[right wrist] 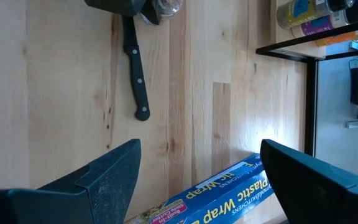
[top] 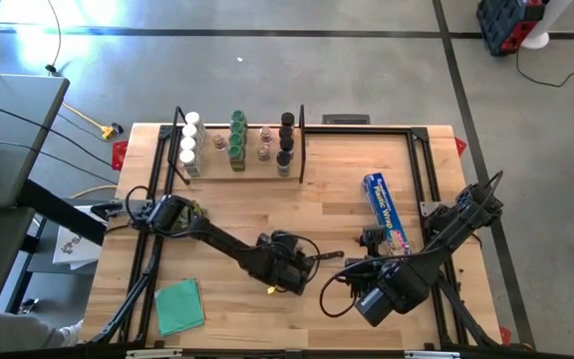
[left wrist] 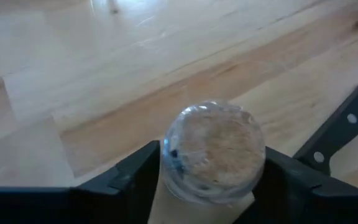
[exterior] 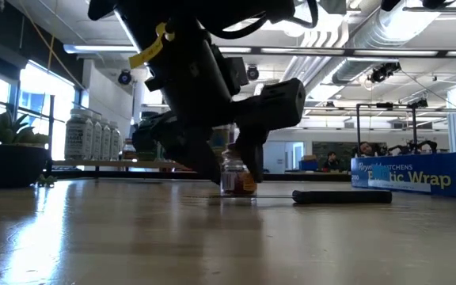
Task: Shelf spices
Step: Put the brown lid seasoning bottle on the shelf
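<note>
- The left gripper (left wrist: 211, 180) stands low over the near part of the wooden table (top: 267, 209), its two dark fingers (left wrist: 132, 180) bracketing a small clear spice jar (left wrist: 213, 152); in the left wrist view both pads sit right at the jar's sides, though whether they press firmly or merely touch cannot be told.
- In the low view the jar (exterior: 236, 178) stands upright with its base on the tabletop, brownish contents visible through the wall, directly beneath the gripper (exterior: 232, 170).
- The jar looks light, rigid and smooth-walled: probably glass or hard plastic, so likely slippery and liable to twist or tip if pinched off-centre. The best hold appears to be across the straight middle of the cylinder, below the rounded end, fingers level on opposite sides.
- A dark-handled knife (top: 322, 257) lies flat just beside the gripper, on its outer side toward the right arm, close enough to be nudged during a lift.
- The shelf (top: 237, 172), far ahead of the gripper at the table's back edge, already carries rows of white-, green- and black-capped spices (top: 237, 140).
- The right gripper (right wrist: 197, 180) waits with fingers spread wide and empty, next to the long blue wrap box (top: 385, 211).
</note>
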### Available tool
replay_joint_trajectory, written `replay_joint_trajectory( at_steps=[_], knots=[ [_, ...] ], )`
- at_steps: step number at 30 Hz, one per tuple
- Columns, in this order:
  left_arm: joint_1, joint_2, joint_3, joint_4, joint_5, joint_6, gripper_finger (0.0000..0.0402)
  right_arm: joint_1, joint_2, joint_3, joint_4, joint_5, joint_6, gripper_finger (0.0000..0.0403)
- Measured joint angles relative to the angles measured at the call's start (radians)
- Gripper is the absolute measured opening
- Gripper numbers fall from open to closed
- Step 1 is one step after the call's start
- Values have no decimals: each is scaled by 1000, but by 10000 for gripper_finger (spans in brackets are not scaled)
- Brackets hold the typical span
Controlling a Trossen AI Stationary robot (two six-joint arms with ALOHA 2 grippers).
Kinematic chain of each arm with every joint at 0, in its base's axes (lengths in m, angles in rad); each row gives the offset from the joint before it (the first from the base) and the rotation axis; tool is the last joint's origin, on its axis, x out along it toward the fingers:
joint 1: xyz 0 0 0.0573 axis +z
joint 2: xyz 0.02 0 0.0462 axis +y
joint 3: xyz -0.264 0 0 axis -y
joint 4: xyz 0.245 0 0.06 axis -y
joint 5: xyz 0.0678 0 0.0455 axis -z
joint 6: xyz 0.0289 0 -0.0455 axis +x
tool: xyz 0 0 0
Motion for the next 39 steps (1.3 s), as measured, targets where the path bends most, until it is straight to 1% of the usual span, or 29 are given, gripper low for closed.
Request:
replay_joint_trajectory(
  at_steps=[3,7,9,11,12,16,17,18,21,25,30,32,35,39],
  knots=[
    [5,-1,1,-1,21,42,180,0,0,0,0,0,0,326],
    [19,-15,2,-14,88,168,179,0,0,0,0,0,0,326],
    [26,-26,2,-22,123,289,179,0,0,0,0,0,0,326],
    [31,-42,2,-31,169,465,179,0,0,0,0,-2,0,326],
    [32,-49,2,-29,183,577,179,0,0,0,0,-3,0,326],
    [30,-61,2,-25,280,1089,179,0,0,0,0,-5,0,326],
    [30,-62,4,-22,314,1180,179,0,0,0,0,-5,0,326],
    [30,-63,4,-12,341,1237,179,0,0,0,0,-5,0,326],
    [40,-63,4,30,382,1290,179,1,0,0,0,-8,5,326],
    [46,-60,2,62,356,1290,183,1,0,0,0,-8,4,326],
    [45,-53,-2,46,360,1280,253,5,0,0,0,-8,7,326],
    [46,-53,-2,44,360,1253,271,6,0,0,0,-8,7,326],
    [44,-55,-1,42,352,1219,281,6,0,0,0,-8,7,326],
    [40,-73,-2,25,314,1138,284,6,0,0,0,-8,7,326]
  ],
)
